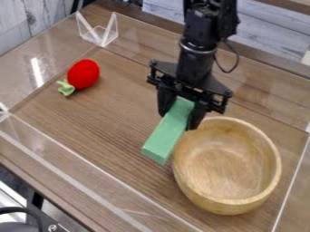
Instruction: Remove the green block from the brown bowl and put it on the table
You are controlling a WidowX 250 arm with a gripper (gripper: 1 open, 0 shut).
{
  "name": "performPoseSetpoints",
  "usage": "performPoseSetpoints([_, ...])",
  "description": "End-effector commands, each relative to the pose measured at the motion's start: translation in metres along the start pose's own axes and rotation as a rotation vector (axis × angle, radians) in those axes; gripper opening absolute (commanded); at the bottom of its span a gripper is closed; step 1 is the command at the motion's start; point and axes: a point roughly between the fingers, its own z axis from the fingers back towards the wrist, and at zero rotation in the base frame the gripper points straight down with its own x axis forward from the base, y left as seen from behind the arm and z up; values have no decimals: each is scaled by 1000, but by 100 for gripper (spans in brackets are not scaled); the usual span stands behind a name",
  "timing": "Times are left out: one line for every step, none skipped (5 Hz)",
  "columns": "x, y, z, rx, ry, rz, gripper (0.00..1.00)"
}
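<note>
Partly hidden: the upper end of the green block [169, 133] is covered by the gripper [186, 106], whose fingers are pinched on it; the exact contact points cannot be made out.
Cut off: the arm above the gripper is cropped by the top edge, and the near clear wall [72, 163] is lost at the lower left corner.
Hard to tell: whether the block's lower end touches the table [97, 118] or is held just above it cannot be decided.
Green block: a flat, elongated bar of plain bright green is shown tilted, its low end toward the viewer, just left of the brown bowl [227, 165] and outside its rim.
Brown bowl: a wide, shallow, light tan bowl with a thick rim is seen with nothing inside.
Red toy [80, 73]: a round piece with a green stem is set well apart at the left.
</note>
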Motion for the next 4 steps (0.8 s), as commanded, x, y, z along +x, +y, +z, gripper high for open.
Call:
performPoseSetpoints([1, 5, 32, -13, -91, -29, 0])
performPoseSetpoints([-3, 13, 38, -4, -97, -57, 0])
performPoseSetpoints([-1, 10, 31, -1, -90, 20, 0])
performPoseSetpoints([0, 7, 23, 1, -83, 94, 0])
